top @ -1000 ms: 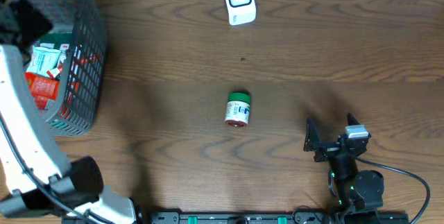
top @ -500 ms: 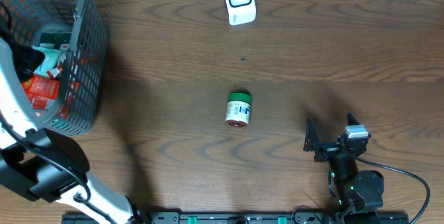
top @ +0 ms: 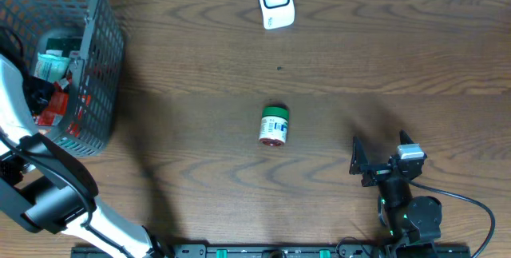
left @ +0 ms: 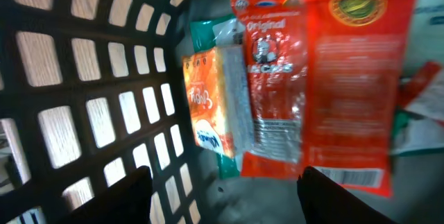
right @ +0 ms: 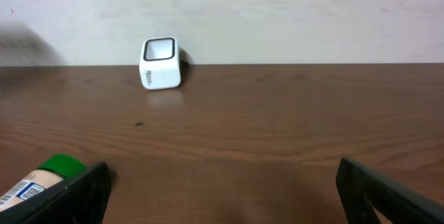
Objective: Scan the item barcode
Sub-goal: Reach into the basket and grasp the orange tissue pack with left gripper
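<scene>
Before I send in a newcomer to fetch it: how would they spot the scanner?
On the wooden table, look along the far edge by the wall. The scanner is the small white box with a dark-rimmed window; the green-capped bottle lies mid-table instead.

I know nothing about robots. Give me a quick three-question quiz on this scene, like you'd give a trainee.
1. True or false: the green-capped bottle stands upright.
2. Where is the left hand? A) over the bottle B) inside the basket C) high in the air, away from everything
3. Fill in: the big packet in front of the left hand is mostly ____ in colour.

Key: 1 false, the bottle lies on its side. 2 B. 3 red.
</scene>
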`<action>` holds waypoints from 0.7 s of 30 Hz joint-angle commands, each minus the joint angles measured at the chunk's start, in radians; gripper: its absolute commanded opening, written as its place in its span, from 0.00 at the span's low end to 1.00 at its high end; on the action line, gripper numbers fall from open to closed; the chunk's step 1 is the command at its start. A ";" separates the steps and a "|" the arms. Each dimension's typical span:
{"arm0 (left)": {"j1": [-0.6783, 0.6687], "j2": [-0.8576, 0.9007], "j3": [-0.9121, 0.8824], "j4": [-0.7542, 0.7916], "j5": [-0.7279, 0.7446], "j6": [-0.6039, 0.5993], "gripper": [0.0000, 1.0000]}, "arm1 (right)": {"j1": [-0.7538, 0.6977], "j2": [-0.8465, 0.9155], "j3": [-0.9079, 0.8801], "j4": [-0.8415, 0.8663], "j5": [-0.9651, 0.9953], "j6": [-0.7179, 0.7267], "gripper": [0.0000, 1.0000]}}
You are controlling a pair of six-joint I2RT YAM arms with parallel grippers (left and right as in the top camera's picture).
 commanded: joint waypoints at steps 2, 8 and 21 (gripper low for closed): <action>0.021 0.011 -0.058 0.044 -0.011 -0.005 0.65 | -0.008 -0.002 -0.001 -0.004 -0.001 -0.013 0.99; 0.048 0.011 -0.110 0.096 -0.011 -0.005 0.60 | -0.008 -0.002 -0.001 -0.004 -0.001 -0.013 0.99; 0.053 0.011 -0.204 0.228 -0.010 -0.005 0.47 | -0.008 -0.002 -0.001 -0.004 -0.001 -0.013 0.99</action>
